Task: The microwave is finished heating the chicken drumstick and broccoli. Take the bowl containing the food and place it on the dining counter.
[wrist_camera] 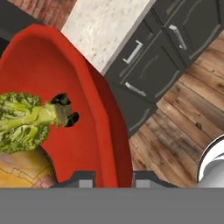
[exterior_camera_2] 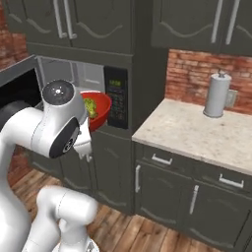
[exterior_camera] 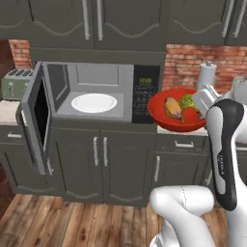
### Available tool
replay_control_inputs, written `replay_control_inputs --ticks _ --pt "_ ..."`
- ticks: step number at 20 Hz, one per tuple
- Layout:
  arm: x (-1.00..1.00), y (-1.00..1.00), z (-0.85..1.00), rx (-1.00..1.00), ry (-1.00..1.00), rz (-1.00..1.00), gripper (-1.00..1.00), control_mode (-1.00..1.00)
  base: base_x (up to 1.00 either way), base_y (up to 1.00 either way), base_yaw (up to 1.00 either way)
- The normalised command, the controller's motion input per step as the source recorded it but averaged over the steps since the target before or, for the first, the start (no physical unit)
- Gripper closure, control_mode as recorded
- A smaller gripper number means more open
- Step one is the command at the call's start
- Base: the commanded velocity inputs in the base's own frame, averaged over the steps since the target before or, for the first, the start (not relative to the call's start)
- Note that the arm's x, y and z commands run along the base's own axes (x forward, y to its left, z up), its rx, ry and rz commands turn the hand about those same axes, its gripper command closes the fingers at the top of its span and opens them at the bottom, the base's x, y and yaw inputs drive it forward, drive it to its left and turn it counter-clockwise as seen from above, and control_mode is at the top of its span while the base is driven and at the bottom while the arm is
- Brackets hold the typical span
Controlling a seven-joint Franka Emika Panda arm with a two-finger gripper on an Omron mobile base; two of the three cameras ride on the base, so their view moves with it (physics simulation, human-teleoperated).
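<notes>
Bowl with drumstick and broccoli hangs outside the open microwave, right of its turntable, its rim clenched in the tool; beige bench lies rightward

Glossy red bowl, speckled stone countertop, wooden floor

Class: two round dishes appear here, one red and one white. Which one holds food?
The red bowl, gripped at its rim, holds the drumstick and broccoli; the white turntable in the microwave holds none.
</notes>
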Motion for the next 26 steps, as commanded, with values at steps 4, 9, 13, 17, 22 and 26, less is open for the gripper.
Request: replay_control_inputs --ticks 4,9,13,17,22,26 --pt "0.0 0.0 0.0 0.0 0.0 0.0 1.0 1.0 0.13 -0.92 0.64" --pt "0.0 0.0 0.0 0.0 0.0 0.0 1.0 1.0 0.2 -0.92 0.64" --pt "0.0 0.0 0.0 0.0 0.0 0.0 1.0 1.0 0.45 -0.97 0.56" --pt "0.0 0.0 0.0 0.0 0.0 0.0 1.0 1.0 0.09 -0.64 0.81" --pt "0.0 0.0 0.0 0.0 0.0 0.0 1.0 1.0 0.0 -0.11 1.0" --pt "0.0 0.0 0.0 0.0 0.0 0.0 1.0 1.0 0.0 0.0 1.0"
